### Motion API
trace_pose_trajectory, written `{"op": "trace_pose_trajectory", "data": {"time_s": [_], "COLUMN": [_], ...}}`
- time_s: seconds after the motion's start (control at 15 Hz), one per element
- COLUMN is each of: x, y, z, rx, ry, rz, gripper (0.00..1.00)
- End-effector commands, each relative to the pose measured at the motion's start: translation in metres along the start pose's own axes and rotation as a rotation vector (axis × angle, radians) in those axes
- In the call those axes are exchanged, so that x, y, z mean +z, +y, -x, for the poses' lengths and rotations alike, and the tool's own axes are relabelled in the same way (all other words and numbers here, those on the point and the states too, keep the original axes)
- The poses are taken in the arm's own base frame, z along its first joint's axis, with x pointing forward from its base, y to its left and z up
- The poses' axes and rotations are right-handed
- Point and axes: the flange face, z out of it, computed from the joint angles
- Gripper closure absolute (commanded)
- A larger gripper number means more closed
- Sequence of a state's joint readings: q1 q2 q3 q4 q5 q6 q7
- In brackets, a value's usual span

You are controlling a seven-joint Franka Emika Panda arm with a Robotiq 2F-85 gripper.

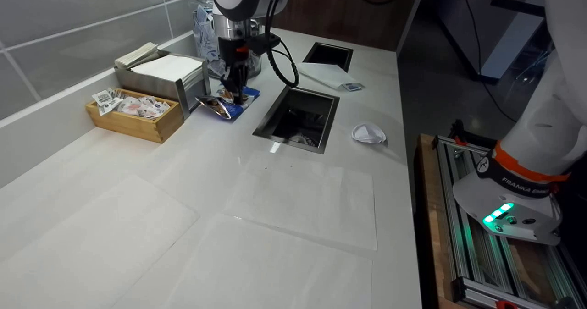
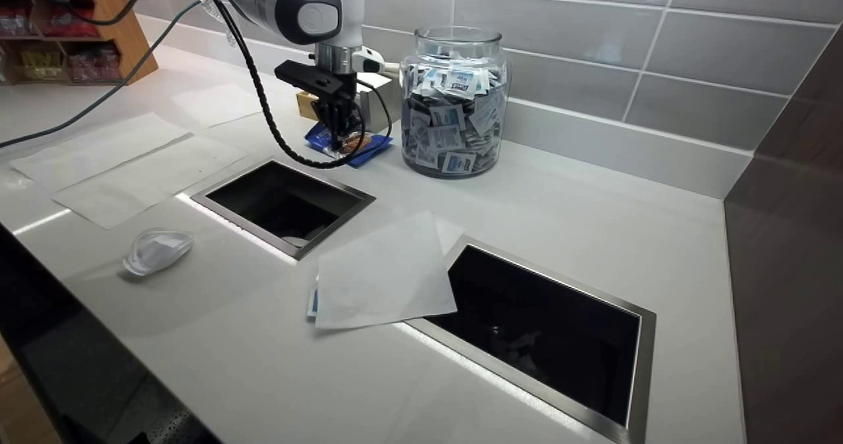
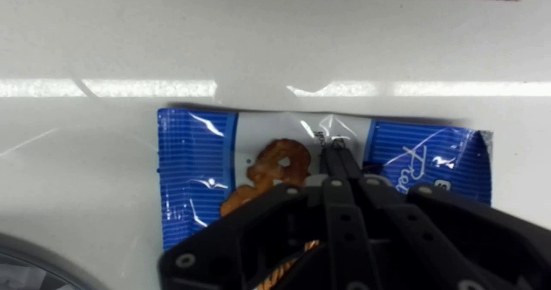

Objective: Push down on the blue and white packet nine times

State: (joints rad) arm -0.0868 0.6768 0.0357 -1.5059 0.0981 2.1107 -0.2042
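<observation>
Sachets [image 1: 140, 107] filled a small wooden box [image 1: 123, 124] on the bench [image 2: 593, 213], just beside a metal holder [image 1: 156, 86] stacked with white napkins [image 1: 167, 66]. Near them stood a glass jar [image 2: 456, 50], packed almost to its neck with pale packets [image 2: 448, 134]. The blue and white packet [image 3: 280, 152], printed with a brown pretzel-like shape, lay on the bench between the metal holder and a rectangular opening [image 1: 293, 143] — the hand [image 3: 338, 148] above it was clenched, its tips together and touching the packet's white middle. Inside that opening sat something pale and rounded [image 1: 300, 139], too dim to name. A further opening [image 2: 560, 279], one corner covered by a white sheet [image 2: 382, 273], held dark shapes [image 2: 523, 345] too dim to tell. Farther back — in an exterior view — a wooden rack [image 2: 125, 35] held red and yellow packs [image 2: 69, 27] in its compartments
</observation>
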Motion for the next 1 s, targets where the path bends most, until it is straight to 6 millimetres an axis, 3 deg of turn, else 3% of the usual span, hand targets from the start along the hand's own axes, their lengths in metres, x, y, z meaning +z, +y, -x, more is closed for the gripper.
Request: {"op": "trace_pose_trajectory", "data": {"time_s": [0.0,0.33,0.67,0.93], "x": [0.013,0.000,-0.038,-0.064], "y": [-0.006,-0.015,-0.014,-0.001], "z": [0.006,0.010,0.012,0.008], "rx": [0.039,0.056,0.070,0.094], "ry": [-0.082,-0.069,0.051,0.160], "rz": [-0.024,-0.004,0.015,0.034], "gripper": [1.00,1.00,1.00,1.00]}}
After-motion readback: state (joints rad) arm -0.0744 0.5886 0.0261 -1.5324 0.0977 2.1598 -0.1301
